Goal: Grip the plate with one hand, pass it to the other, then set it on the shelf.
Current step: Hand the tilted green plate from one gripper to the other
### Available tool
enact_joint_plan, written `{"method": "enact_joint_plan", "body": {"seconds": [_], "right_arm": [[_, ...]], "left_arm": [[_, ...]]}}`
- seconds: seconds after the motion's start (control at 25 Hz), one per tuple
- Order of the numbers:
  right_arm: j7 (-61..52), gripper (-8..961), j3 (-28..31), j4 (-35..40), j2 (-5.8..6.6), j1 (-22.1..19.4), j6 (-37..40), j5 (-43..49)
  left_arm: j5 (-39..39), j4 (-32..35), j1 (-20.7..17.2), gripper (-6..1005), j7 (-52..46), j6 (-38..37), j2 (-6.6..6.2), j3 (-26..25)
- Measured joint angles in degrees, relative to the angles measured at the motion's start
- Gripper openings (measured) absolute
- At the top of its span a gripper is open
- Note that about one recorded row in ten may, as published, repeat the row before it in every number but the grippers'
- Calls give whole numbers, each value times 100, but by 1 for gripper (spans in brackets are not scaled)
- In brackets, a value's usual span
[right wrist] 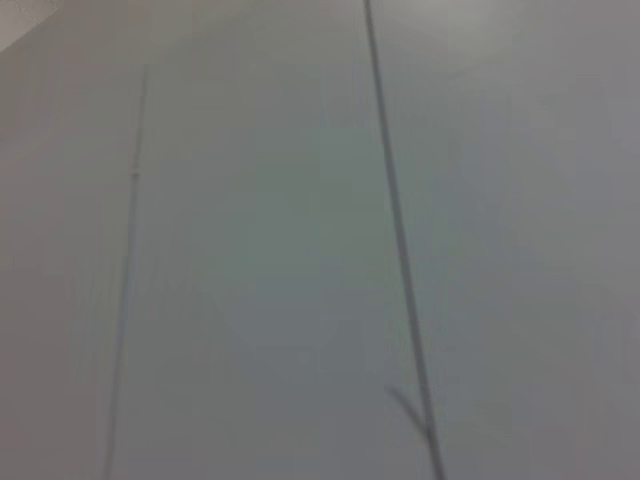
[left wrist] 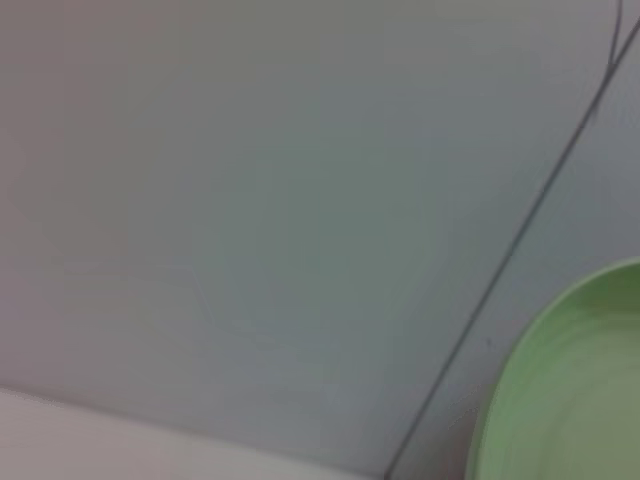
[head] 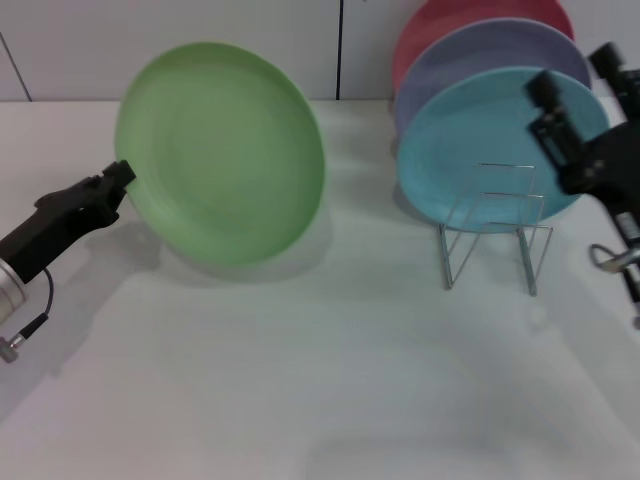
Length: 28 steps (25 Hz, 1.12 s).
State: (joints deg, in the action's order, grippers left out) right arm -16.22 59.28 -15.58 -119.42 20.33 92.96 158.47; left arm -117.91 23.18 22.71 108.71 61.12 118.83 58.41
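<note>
My left gripper (head: 124,181) is shut on the left rim of the light-green plate (head: 225,150). It holds the plate tilted nearly upright above the white table, at the left of the head view. Part of the plate also shows in the left wrist view (left wrist: 575,395) against the wall. The silver wire shelf (head: 495,228) stands on the table at the right. My right gripper (head: 576,74) is open and empty, raised at the far right in front of the plates on the shelf. The right wrist view shows only the wall.
A light-blue plate (head: 480,150), a lavender plate (head: 480,50) and a red plate (head: 450,20) stand upright in the shelf, one behind the other. The white table (head: 320,380) stretches in front. A grey panelled wall (head: 80,40) stands behind.
</note>
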Motion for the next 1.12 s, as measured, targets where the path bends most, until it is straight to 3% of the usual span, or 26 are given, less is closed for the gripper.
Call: {"method": "enact_joint_plan", "body": {"seconds": [0.12, 0.36, 0.76, 1.12], "right_arm": [[-2, 714, -321, -304, -2, 22, -378, 0], [-5, 714, -610, -518, -4, 69, -649, 0], [-10, 714, -1003, -960, -9, 96, -1149, -19], [-79, 713, -1389, -1190, -45, 226, -2103, -59]], "left_arm": [[-715, -449, 36, 29, 982, 388, 21, 3], [-1260, -808, 33, 29, 1621, 868, 27, -10], [-1700, -1207, 141, 29, 2169, 1059, 30, -15], [-1952, -1600, 342, 30, 2503, 1227, 35, -24]]}}
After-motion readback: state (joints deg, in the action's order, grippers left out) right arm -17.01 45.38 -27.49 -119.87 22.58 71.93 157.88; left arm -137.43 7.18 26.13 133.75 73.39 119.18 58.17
